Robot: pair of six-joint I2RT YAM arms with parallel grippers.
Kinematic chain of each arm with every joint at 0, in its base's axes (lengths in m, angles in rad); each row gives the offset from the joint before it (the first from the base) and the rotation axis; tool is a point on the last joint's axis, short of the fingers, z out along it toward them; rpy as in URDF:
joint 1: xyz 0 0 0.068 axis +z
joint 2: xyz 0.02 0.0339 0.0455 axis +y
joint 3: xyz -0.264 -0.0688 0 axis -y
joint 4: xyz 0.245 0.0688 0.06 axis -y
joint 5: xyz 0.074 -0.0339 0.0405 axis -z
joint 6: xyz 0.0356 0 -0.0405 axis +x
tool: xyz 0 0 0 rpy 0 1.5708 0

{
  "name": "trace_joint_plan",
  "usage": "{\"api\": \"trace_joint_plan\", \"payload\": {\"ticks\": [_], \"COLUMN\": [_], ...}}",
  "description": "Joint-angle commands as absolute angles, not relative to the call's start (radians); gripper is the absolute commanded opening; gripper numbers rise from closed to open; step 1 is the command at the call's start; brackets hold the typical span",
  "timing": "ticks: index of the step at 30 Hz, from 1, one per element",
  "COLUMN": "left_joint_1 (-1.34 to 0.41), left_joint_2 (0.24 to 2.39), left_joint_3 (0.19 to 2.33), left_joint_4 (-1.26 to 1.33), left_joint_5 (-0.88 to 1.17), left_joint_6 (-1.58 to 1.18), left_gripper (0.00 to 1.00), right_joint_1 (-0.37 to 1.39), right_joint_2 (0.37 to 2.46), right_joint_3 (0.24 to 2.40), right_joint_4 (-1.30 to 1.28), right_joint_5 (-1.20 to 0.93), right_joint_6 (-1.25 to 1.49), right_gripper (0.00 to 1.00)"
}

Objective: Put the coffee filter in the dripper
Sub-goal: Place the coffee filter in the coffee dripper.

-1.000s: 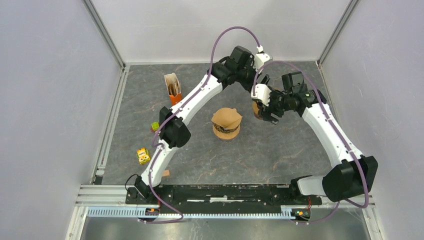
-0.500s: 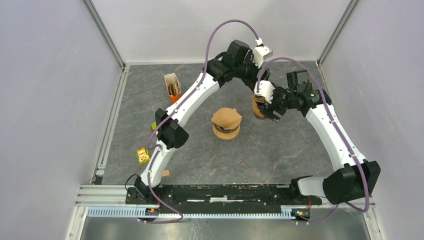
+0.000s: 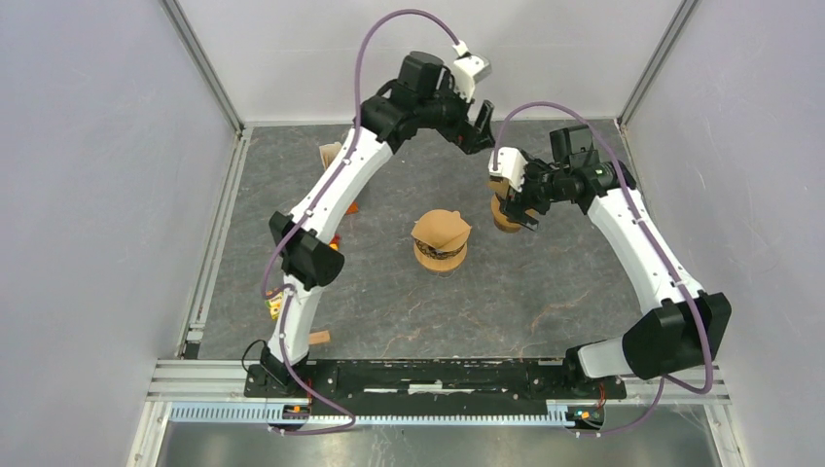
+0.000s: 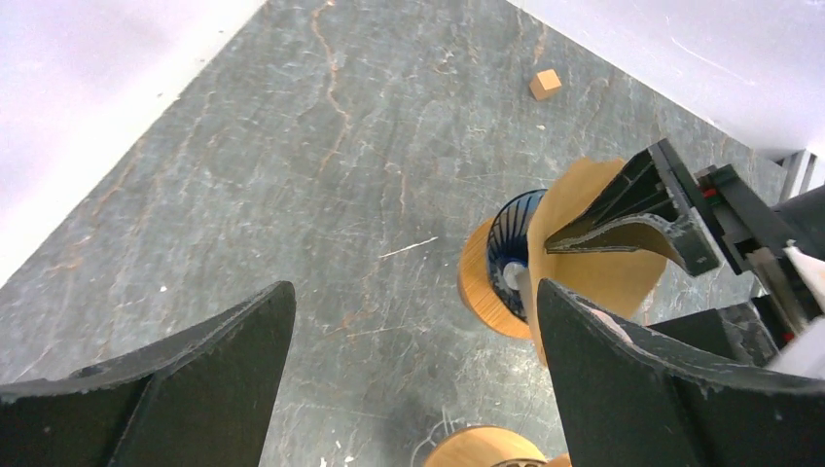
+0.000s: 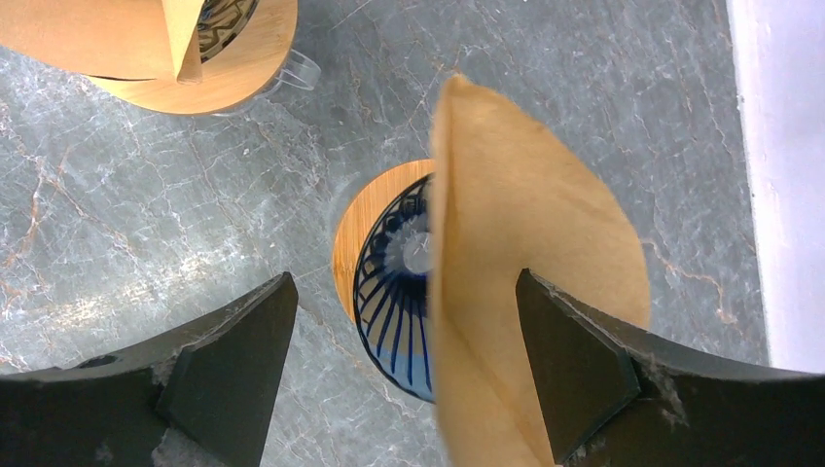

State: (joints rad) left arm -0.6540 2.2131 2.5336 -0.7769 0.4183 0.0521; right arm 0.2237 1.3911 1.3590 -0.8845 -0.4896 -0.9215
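The blue ribbed dripper [image 5: 394,292] stands on its round wooden base [image 3: 503,218] right of centre. A brown paper coffee filter [image 5: 530,263] stands on edge over the dripper's right half and leans on my right finger. My right gripper [image 5: 407,282] hangs directly above the dripper [image 3: 516,207] with its jaws wide apart, not pinching the filter. My left gripper [image 4: 413,292] is open and empty, raised high behind the dripper [image 3: 479,131]. The left wrist view also shows the dripper [image 4: 501,263] and the filter [image 4: 593,272].
A second wooden-based dripper [image 3: 441,241] with a brown filter in it stands at the centre, near the first one [image 5: 185,49]. An orange filter holder [image 3: 336,165] stands at the back left. A small wooden cube [image 4: 545,84] lies near the right wall. A yellow block [image 3: 276,305] lies at the left.
My left arm has lifted and swung back and to the left, away from the dripper. My right gripper has shifted slightly and stays over the dripper with the filter.
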Motion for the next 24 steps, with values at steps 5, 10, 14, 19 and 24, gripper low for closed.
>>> {"api": "trace_joint_plan", "payload": {"ticks": [5,10,14,19,24], "left_joint_1": [-0.585,-0.568,-0.562,-0.561,-0.561], "left_joint_2": [2.043,1.990,1.955,1.937,1.928], "left_joint_3": [2.416,2.330,2.255,2.205,2.184], "left_joint_4": [-0.752,-0.749,-0.709,-0.673,-0.671], "left_joint_5": [0.407,0.402,0.403,0.407,0.408], "left_joint_6": [0.010,0.030,0.032,0.031,0.031], "left_gripper": [1.00,1.00,1.00,1.00,1.00], "right_joint_1": [0.247,0.250,0.250,0.256,0.279], "right_joint_2": [1.424,1.423,1.400,1.399,1.413], "right_joint_3": [1.344,1.318,1.306,1.288,1.252], "right_joint_4": [-0.843,-0.848,-0.850,-0.844,-0.825], "right_joint_5": [-0.464,-0.459,-0.455,-0.439,-0.412], "right_joint_6": [-0.925,-0.936,-0.942,-0.945,-0.936], "right_gripper": [0.91,0.89,0.87,0.87,0.86]}}
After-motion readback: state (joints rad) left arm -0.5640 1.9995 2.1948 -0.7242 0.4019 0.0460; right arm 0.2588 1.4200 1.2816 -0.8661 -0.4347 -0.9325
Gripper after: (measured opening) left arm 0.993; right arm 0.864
